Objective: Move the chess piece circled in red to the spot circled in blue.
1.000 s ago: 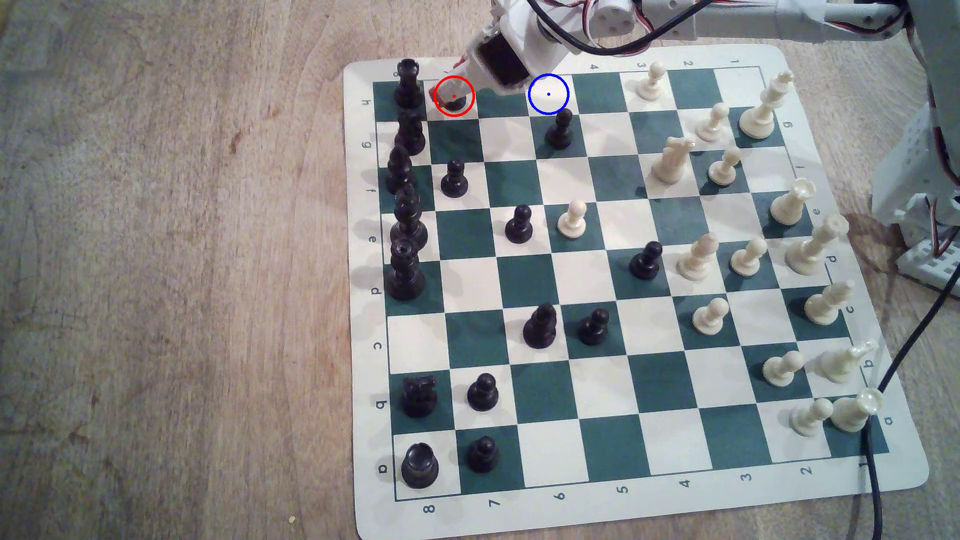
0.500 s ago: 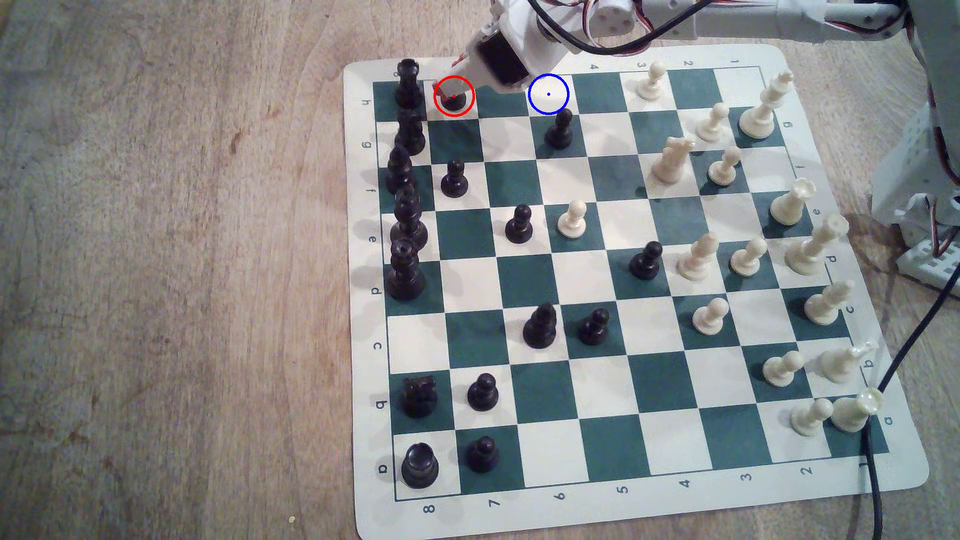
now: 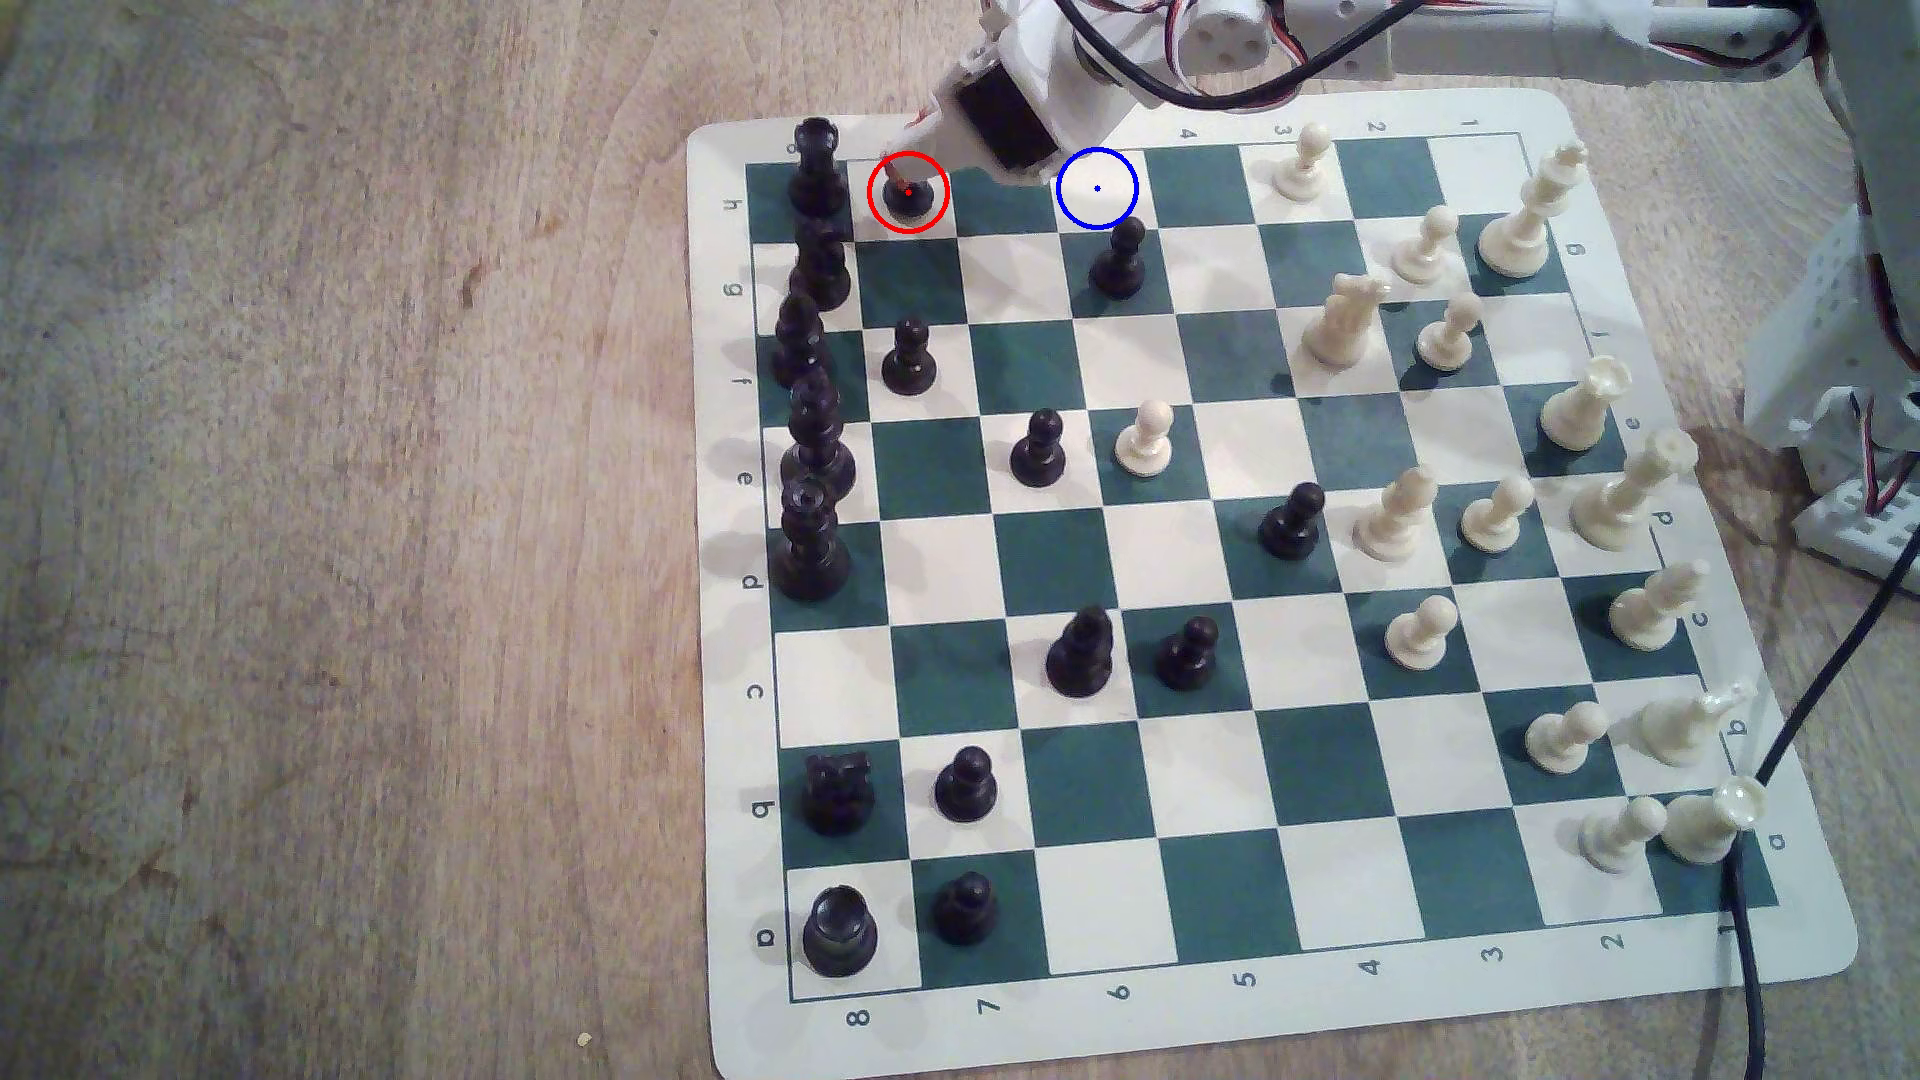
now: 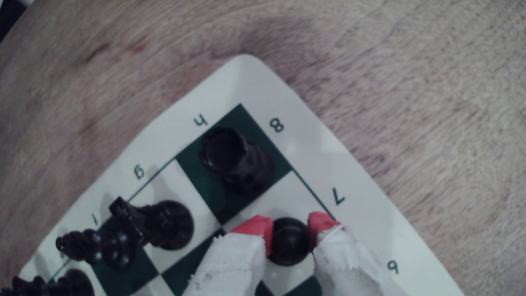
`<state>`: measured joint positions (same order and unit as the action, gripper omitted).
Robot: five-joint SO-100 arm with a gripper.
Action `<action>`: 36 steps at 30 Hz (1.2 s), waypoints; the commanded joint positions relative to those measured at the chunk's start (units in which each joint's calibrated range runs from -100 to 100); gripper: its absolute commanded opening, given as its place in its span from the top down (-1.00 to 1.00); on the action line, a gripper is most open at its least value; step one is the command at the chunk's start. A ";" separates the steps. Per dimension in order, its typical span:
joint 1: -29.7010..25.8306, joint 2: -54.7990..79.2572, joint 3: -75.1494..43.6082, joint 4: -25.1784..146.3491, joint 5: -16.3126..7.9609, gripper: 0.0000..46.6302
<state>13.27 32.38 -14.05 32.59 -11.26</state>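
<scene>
Black pawn (image 4: 289, 240) sits inside red ring, pincer (image 4: 290, 232) tips pressed against its head: grasp step. Next, lift and carry toward 3 o'clock to blue-ringed square (image 3: 1097, 188).

— What's it all sitting on?
— A wooden table (image 3: 312, 519), worn and streaky in the grain.
— And straight on the wood?
— A chess mat (image 3: 1288, 1038), green and cream squares inside a cream border, lying flat, plus a black cable (image 3: 1756, 1028) trailing across the mat's corner at the exterior view's lower right
</scene>
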 commanded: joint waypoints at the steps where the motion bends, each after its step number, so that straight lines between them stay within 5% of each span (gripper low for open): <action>1: -0.17 -3.78 -4.99 -0.89 -0.24 0.98; 16: 0.77 -19.82 -0.45 3.86 1.95 0.98; 36: 2.49 -42.74 31.10 1.32 4.25 0.98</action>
<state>15.04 -2.47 14.32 35.46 -7.55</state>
